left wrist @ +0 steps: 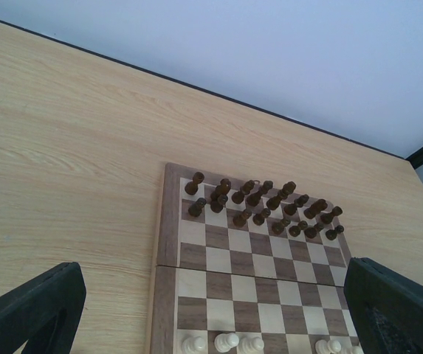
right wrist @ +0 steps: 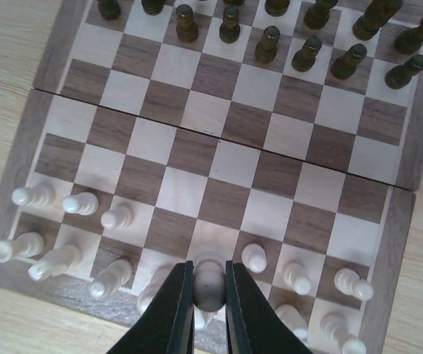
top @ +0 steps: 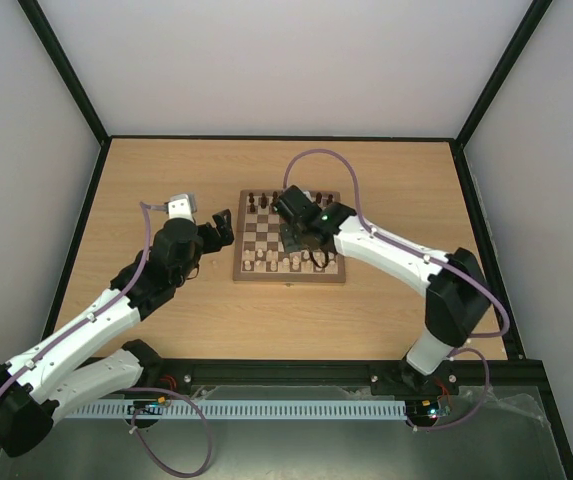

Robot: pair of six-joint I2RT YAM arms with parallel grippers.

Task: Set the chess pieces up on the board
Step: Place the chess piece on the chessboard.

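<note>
Cream-wood piece (right wrist: 210, 291) pinched tight between the fingers of the right claw (right wrist: 210, 273), low over the near middle of the board (right wrist: 218, 158). Left claw (top: 216, 228) spread wide, holding nothing, parked over the tabletop (top: 386, 180) just beside the board's left edge.

Progress, as judged: well along. Dark pieces (right wrist: 270, 44) lined up in the two far rows, apparently complete. Pale pieces (right wrist: 78, 203) standing in the two near rows: three in the front rank on the left, three on the right, a gap at the centre between them. Held piece hanging right over that gap. Back rank populated on both flanks. Middle four rows bare. None seen lying off the board in the overhead view. Left to do, probably: lower and release this one, then fill any empty central squares.

Hard to read: central near squares masked by the claw's own black fingers, so no firm count of pale pieces. Near right corner cut off at the frame edge in the right wrist view. Piece types too small to name from overhead, with the right arm (top: 396, 250) draped across the board's right half there. Contact between held piece and board: cannot tell.
</note>
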